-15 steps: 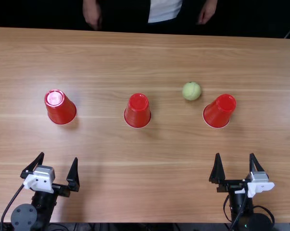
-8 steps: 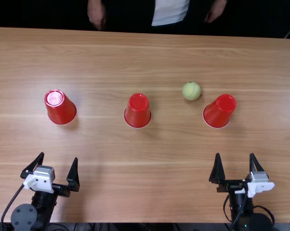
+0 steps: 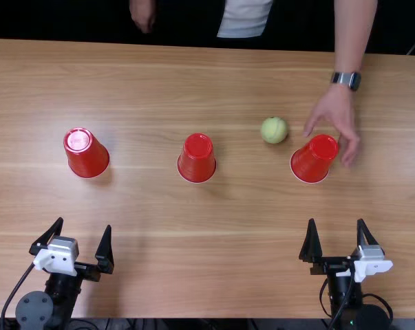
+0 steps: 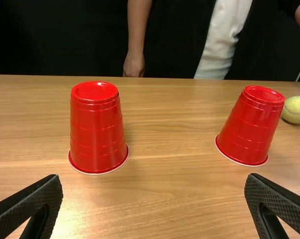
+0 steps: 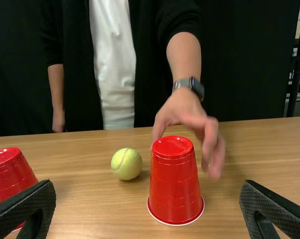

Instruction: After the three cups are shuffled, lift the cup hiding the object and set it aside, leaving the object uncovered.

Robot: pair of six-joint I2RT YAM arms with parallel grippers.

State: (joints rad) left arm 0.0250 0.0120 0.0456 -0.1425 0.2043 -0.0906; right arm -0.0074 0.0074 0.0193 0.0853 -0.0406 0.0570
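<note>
right cup (image 3: 314,159) by person's hand (image 3: 334,120), ball (image 3: 274,130) beside; left hand (image 3: 82,225), right hand (image 3: 335,222) released at near edge (image 3: 207,317)

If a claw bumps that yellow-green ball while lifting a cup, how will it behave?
The ball is round and sits free on the flat table, so it would likely roll at a light touch. It lies close beside the right-hand cup, apart from it, so a tilting cup might nudge it. Its matte, fuzzy-looking skin suggests little slip.

Left black gripper (image 3: 83,227), right black gripper (image 3: 335,223): both are wearing white wrist blocks (image 3: 56,253), showing diamond-textured flat fingers (image 4: 30,204), trailing black cables (image 3: 13,294).
</note>
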